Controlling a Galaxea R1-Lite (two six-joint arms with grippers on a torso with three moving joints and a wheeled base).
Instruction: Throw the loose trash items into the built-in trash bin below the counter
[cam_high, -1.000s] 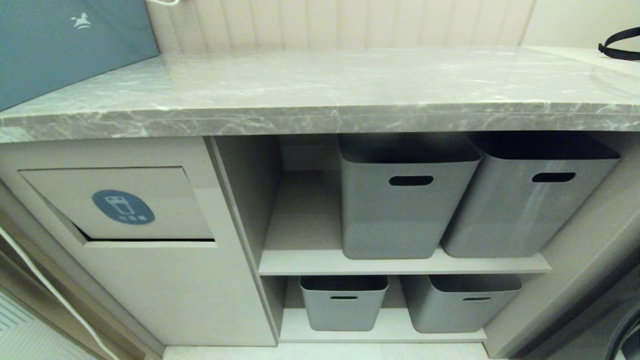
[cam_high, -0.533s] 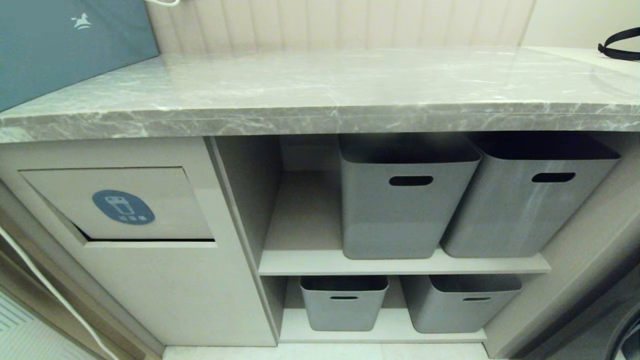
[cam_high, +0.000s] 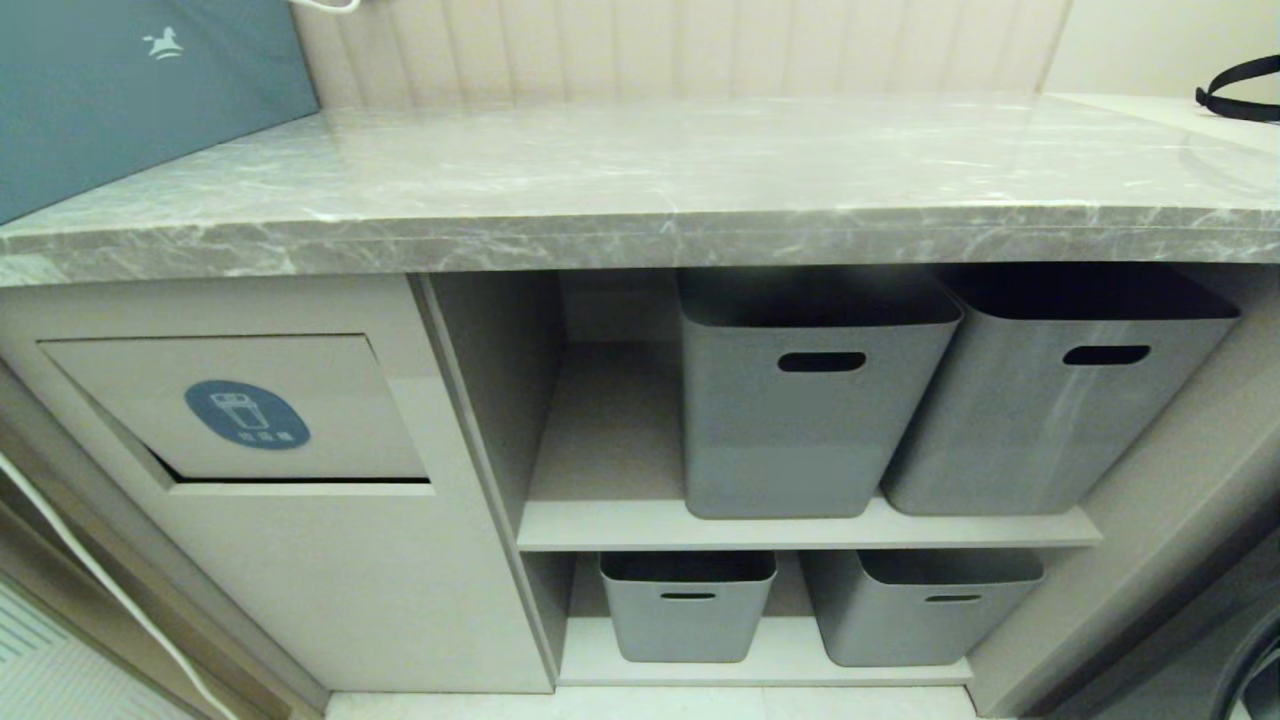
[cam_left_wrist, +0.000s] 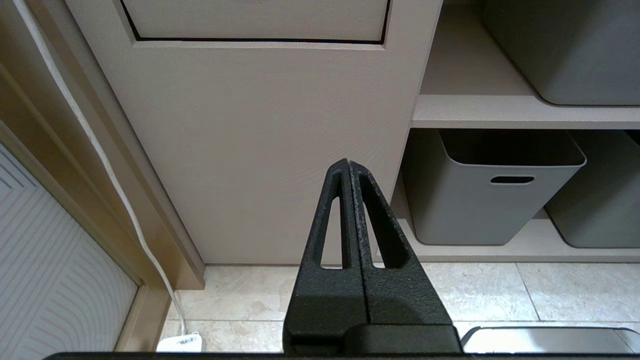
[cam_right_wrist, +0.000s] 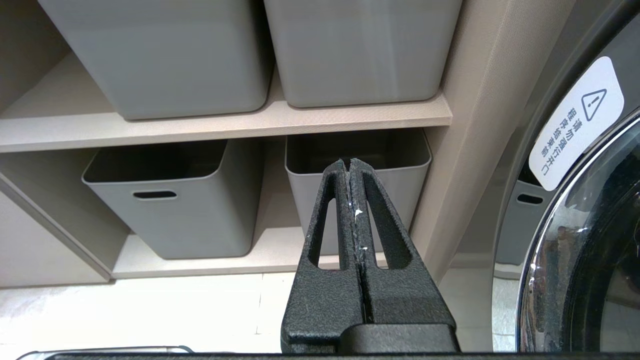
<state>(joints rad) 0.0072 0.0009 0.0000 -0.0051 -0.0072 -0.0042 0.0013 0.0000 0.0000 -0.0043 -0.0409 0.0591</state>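
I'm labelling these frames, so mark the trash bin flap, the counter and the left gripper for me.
trash bin flap (cam_high: 330, 400): head view, bare flap face right of the blue sticker.
counter (cam_high: 640, 235): head view, thick front edge.
left gripper (cam_left_wrist: 348, 165): left wrist view, tip where the shut fingers meet.

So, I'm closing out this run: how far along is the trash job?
It looks finished: the counter shows no scraps and the trash bin flap sits nearly closed. Nothing is in hand: the left gripper and right gripper are shut and empty, low by the cabinet. Nothing visible is left.
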